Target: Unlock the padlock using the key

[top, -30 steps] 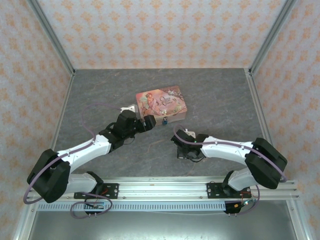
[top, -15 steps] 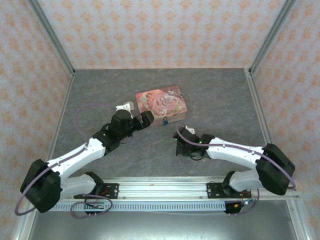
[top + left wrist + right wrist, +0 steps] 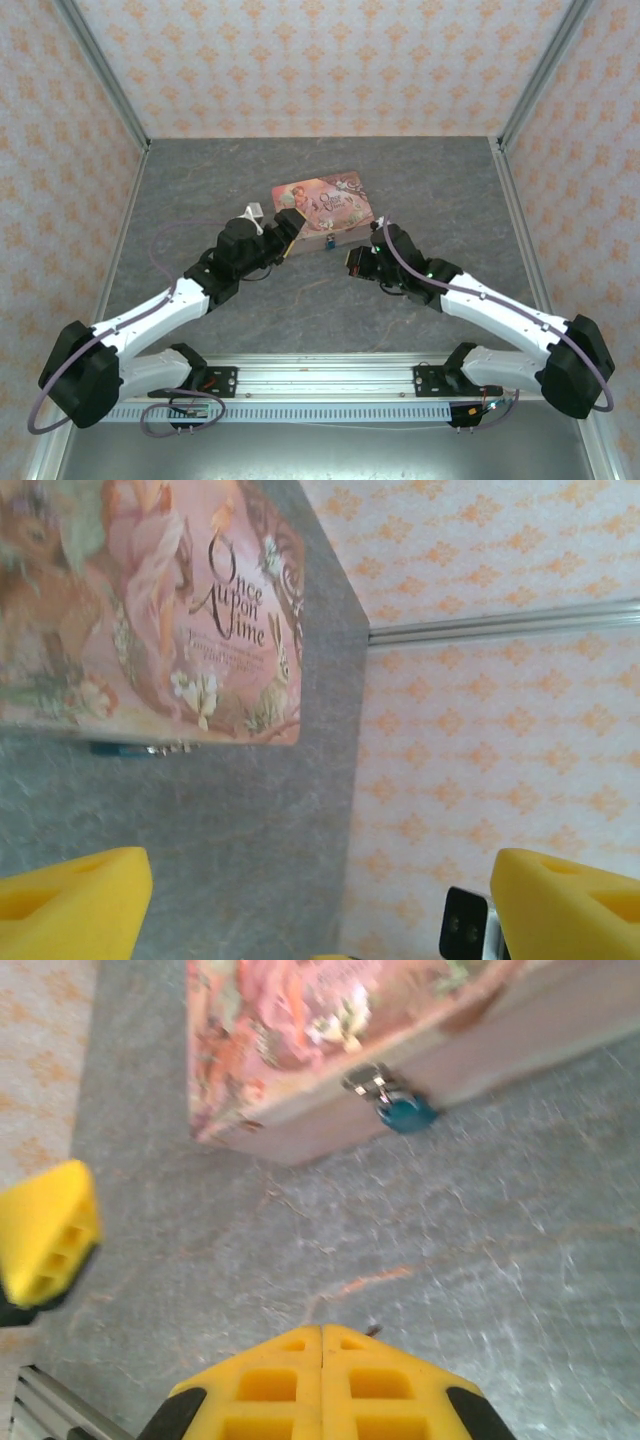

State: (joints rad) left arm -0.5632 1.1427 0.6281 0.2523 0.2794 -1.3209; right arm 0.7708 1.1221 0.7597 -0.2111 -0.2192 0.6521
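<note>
The padlock (image 3: 405,1112) is tiny and teal, hanging from the clasp on the front wall of the pink picture tin (image 3: 330,1030). From above, the padlock (image 3: 328,243) sits at the near side of the tin (image 3: 323,203). My right gripper (image 3: 322,1332) is shut and hovers over the grey floor a short way in front of the padlock. A small dark tip of the key (image 3: 372,1330) pokes out beside the seam. My left gripper (image 3: 287,228) is open at the tin's near left corner, with nothing between its yellow fingers (image 3: 70,900).
The grey mat (image 3: 200,200) is bounded by patterned walls (image 3: 320,60) and metal corner posts. The rail (image 3: 320,378) carrying both arm bases runs along the near edge. One yellow finger of the left gripper (image 3: 45,1230) shows at the left of the right wrist view.
My right arm has lifted off the mat and swung forward and left toward the padlock. The left gripper has edged up to the tin's corner, its jaws narrowing slightly.
</note>
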